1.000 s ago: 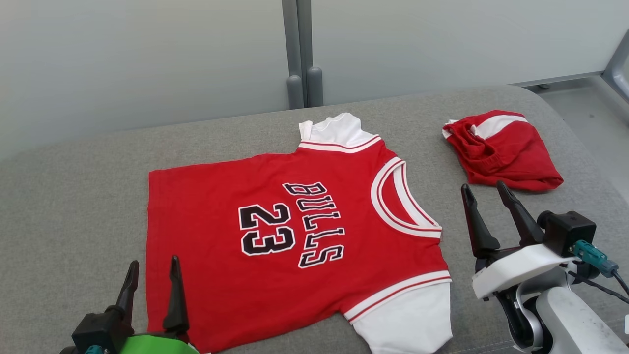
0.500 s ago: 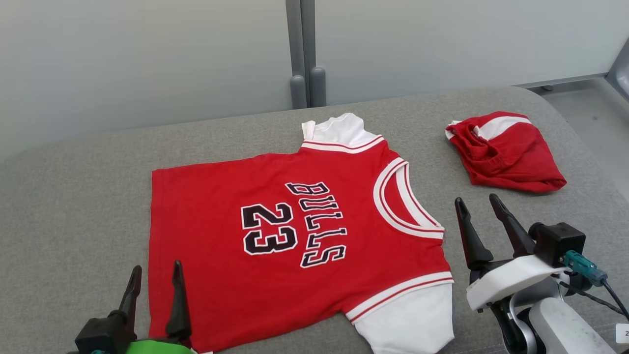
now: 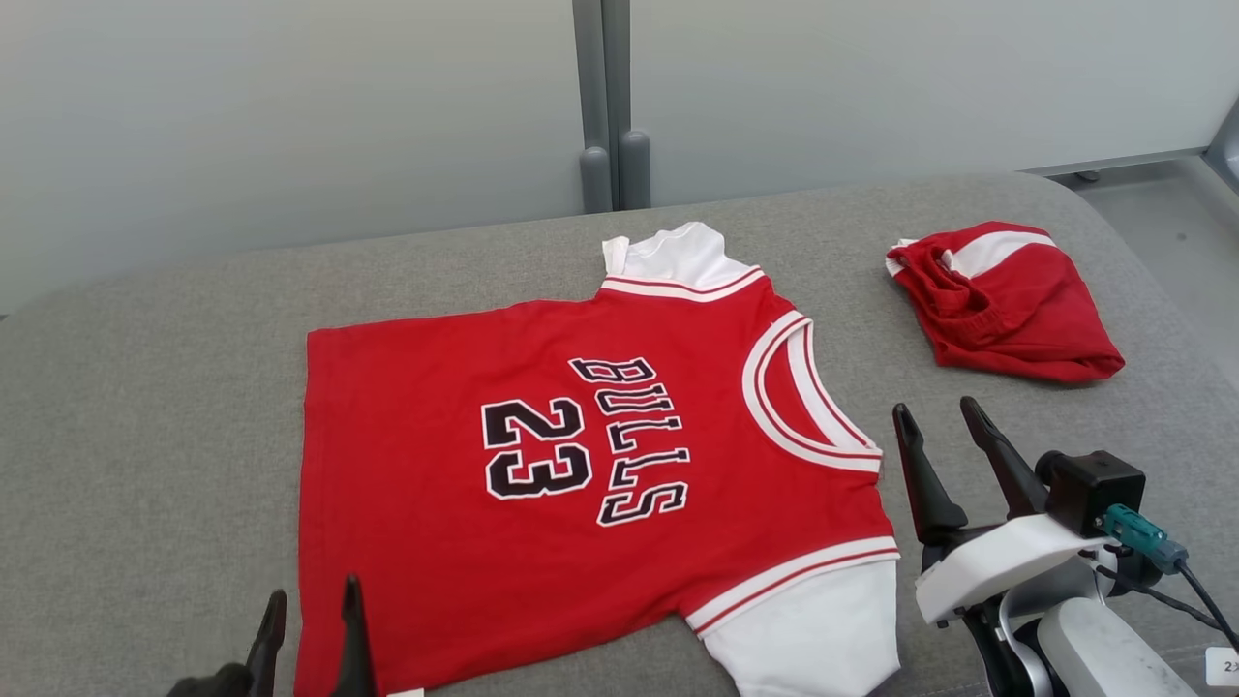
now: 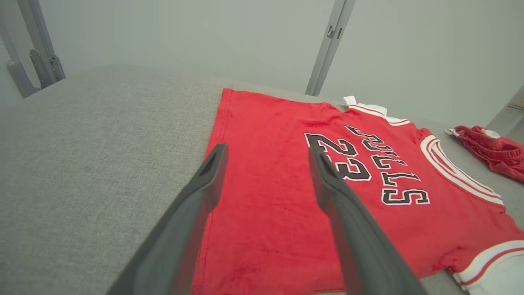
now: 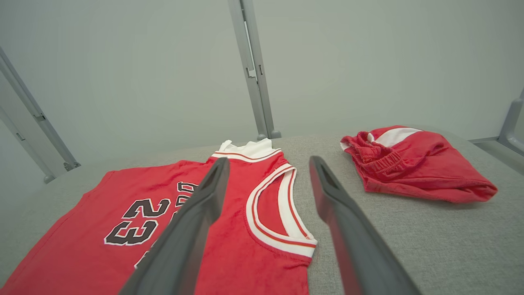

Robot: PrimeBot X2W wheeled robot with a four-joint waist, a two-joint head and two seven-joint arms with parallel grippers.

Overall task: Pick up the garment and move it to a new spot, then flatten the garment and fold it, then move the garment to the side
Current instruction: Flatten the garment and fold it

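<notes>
The jersey (image 3: 581,455) lies face up and spread nearly flat in the middle of the grey fabric-covered worktop (image 3: 145,407). It is red with black lettering and turned sideways to the robot. Taking 12 o'clock as away from the robot in the head view, the hem (image 3: 308,484) is at 9 o'clock and the white-trimmed neckline (image 3: 808,397) at 3 o'clock. One white sleeve (image 3: 668,254) points to 12 o'clock and the other white sleeve (image 3: 813,639) reaches the near edge at about 5 o'clock.

It looks like a thin knit, so it is probably very light, limp and not at all fragile. Lifted by one point it would likely sag and bunch, and dragged over the rough covering it would likely catch and wrinkle rather than slide. The best holds seem to be on the edges, where both layers can be pinched together. Those are the near hem corner at 7 o'clock and the near shoulder beside the neckline at 4 o'clock. The banded trim there is thicker and should slip less than the plain red cloth. Lifting both points together would keep it stretched.

The left jaws stand spread apart with nothing between them, low at 7 o'clock over that hem corner. The left wrist view shows them above the cloth, straddling its edge. The right jaws are likewise released and empty, just beside the neckline at about 4 o'clock, over bare worktop.

A second red piece, bunched shorts (image 3: 1007,305), sits apart at 2 o'clock.
</notes>
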